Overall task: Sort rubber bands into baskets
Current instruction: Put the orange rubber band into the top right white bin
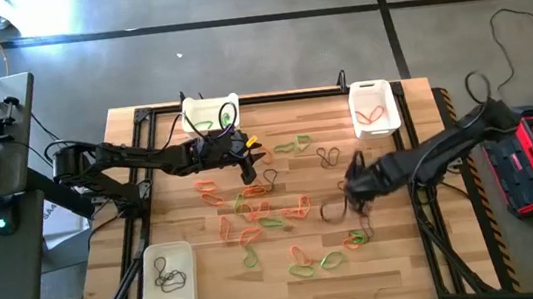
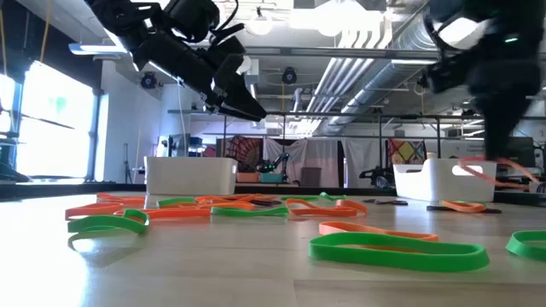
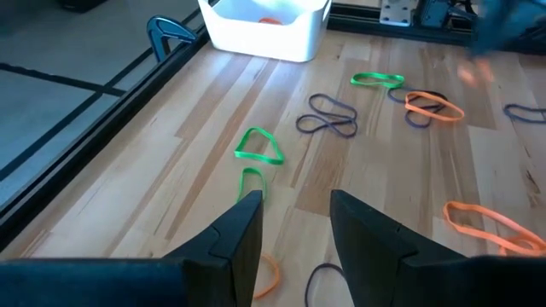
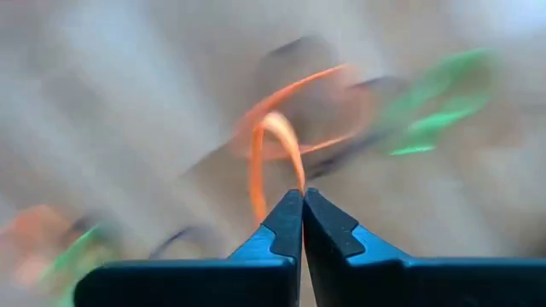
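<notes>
My right pincer [image 4: 302, 194], closed on an orange rubber band [image 4: 271, 145] mid-table, holds only a thin edge; fast motion could slip it free.

table [image 1: 409, 254]: pale wood planks, mid-frame | baskets: two at top edge [image 1: 210, 112] [image 1: 373, 107], one lower left [image 1: 167, 279] | bands [image 1: 263, 210]: green, orange, dark loops scattered across centre, lower right

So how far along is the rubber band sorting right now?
Early on. Each of the three baskets holds just a band or two. The right gripper is shut on an orange band; the left gripper hovers open mid-table. Most rubber bands still lie scattered on the table.
</notes>
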Controlling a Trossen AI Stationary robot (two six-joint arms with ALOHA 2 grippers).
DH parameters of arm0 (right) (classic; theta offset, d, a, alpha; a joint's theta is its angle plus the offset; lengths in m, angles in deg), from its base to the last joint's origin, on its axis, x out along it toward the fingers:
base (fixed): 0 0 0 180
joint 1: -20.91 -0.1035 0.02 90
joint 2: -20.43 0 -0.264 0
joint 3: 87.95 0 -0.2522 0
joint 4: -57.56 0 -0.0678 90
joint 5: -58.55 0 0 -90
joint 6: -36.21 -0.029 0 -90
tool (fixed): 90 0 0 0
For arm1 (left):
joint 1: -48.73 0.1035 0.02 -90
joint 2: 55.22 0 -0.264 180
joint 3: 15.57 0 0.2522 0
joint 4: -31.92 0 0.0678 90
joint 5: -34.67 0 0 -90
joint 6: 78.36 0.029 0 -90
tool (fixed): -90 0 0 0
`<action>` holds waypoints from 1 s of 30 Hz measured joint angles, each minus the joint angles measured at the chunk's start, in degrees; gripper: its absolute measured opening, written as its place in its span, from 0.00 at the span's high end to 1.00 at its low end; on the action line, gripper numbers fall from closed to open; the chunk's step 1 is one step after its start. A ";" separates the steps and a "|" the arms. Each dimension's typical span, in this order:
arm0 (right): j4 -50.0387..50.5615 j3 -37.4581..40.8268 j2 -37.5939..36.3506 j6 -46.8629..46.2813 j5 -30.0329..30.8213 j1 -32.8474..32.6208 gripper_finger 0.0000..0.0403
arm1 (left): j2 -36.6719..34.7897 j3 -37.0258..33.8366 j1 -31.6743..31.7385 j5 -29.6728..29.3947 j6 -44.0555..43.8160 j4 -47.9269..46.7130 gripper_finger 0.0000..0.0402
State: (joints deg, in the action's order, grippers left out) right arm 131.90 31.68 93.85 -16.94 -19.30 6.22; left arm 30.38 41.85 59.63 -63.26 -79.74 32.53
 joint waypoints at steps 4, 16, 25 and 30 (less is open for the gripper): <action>9.33 -3.77 -0.87 0.94 12.30 9.53 1.00 | 0.00 0.00 0.00 -0.17 0.04 0.00 0.68; 2.14 -7.60 -0.85 22.12 27.24 42.08 1.00 | 0.00 0.00 0.00 -0.26 0.11 0.00 0.68; -13.40 -0.08 -0.61 34.99 18.63 58.84 1.00 | 0.00 0.00 0.01 -0.23 0.13 0.00 0.68; -16.24 3.23 -0.61 37.87 16.28 62.81 1.00 | 0.00 0.00 0.00 -0.22 0.59 0.00 0.68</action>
State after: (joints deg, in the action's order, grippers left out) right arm 115.65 34.91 93.24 20.93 -3.02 69.03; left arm 30.38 41.85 59.63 -63.48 -79.15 32.53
